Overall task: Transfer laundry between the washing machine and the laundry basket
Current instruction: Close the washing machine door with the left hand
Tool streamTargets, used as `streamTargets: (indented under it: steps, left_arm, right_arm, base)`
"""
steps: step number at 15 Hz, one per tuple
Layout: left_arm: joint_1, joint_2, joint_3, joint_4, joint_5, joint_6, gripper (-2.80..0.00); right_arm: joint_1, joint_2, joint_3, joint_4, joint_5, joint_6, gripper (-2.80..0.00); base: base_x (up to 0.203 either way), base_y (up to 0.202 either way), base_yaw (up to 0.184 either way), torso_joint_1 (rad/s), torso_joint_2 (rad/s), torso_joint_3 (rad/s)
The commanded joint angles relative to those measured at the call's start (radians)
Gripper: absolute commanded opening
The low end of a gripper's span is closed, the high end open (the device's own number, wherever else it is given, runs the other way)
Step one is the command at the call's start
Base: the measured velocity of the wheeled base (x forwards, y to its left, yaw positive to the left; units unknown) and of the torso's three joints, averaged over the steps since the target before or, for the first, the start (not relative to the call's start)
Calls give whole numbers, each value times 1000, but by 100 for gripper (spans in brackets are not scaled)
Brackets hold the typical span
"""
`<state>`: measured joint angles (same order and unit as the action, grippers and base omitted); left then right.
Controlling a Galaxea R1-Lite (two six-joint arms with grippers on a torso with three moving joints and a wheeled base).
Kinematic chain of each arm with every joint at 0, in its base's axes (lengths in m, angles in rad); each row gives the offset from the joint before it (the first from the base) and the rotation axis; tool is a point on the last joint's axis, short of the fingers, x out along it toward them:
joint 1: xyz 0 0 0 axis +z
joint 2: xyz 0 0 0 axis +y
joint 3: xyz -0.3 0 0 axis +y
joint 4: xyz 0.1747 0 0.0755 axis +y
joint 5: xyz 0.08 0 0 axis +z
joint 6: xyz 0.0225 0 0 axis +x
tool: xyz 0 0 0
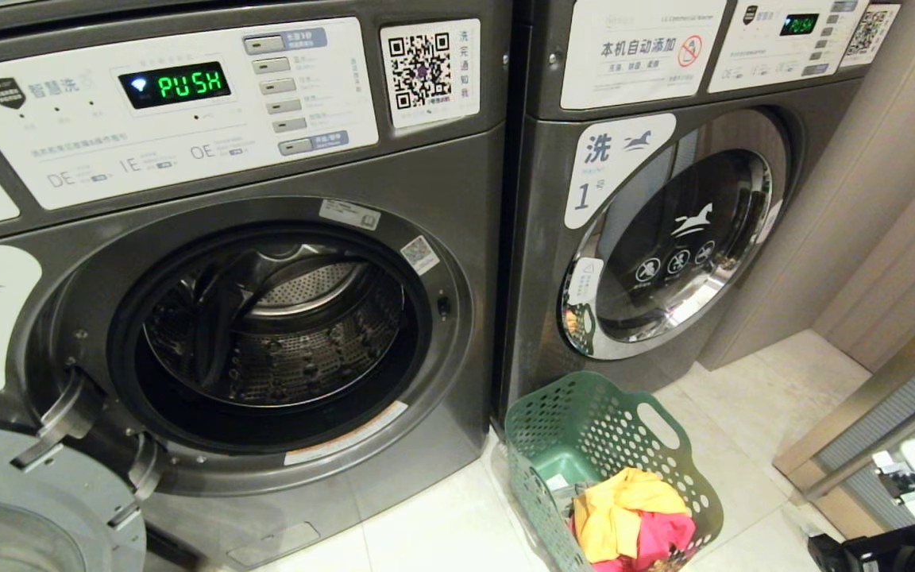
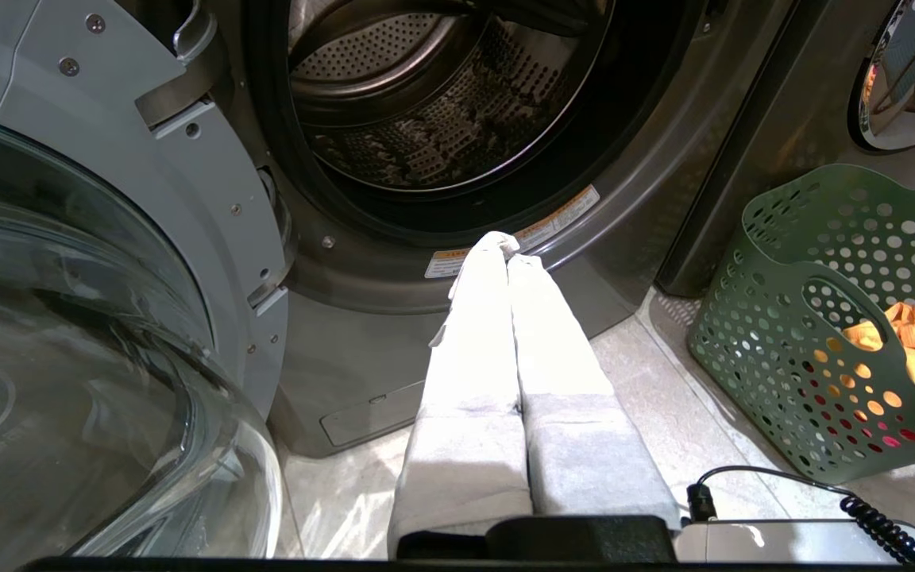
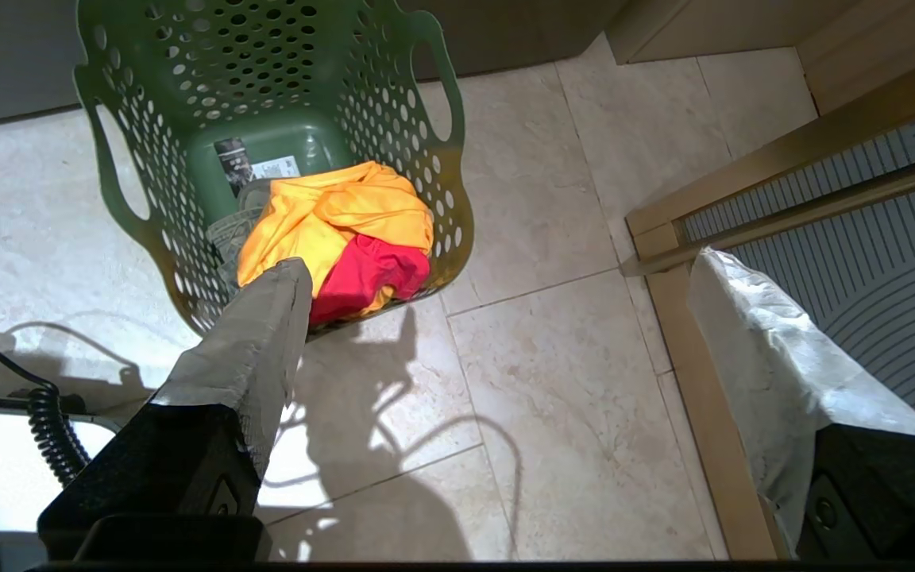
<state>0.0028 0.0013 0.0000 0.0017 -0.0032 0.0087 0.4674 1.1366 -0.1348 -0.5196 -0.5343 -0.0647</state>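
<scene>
— Where is the laundry [image 3: 338,238]?
— In the laundry basket [image 3: 148,214], beside the washing machine [image 1: 267,318]. Soft, light cloth, I think; pinch a top fold.
— The right gripper [image 3: 497,270]?
— Wide open, holding nothing, above the floor.

Bright indoor lighting; hard claw shadows on the pale floor [image 3: 553,381]; glare on the chrome door rim [image 1: 584,318]; frames sharp.

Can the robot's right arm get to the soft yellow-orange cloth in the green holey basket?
Probably yes. The right gripper is open, hovering above the floor beside the green plastic laundry basket. The basket's top is open, and the yellow-orange cloth lies on top of the pile, uncovered.
</scene>
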Motion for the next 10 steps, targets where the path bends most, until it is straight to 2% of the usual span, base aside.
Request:
streamTargets:
  steps: [1,10]
  left_arm:
    - [0,0,0,0,0,1,-280]
    - [0,0,0,0,0,1,-280]
  right_arm:
    - [0,-9,12,-3,-3,-30,0]
    - [0,-7,40,-2,-2,-104,0]
  base:
    - [0,0,0,0,0,0]
    - [2,1,4,1,0,0]
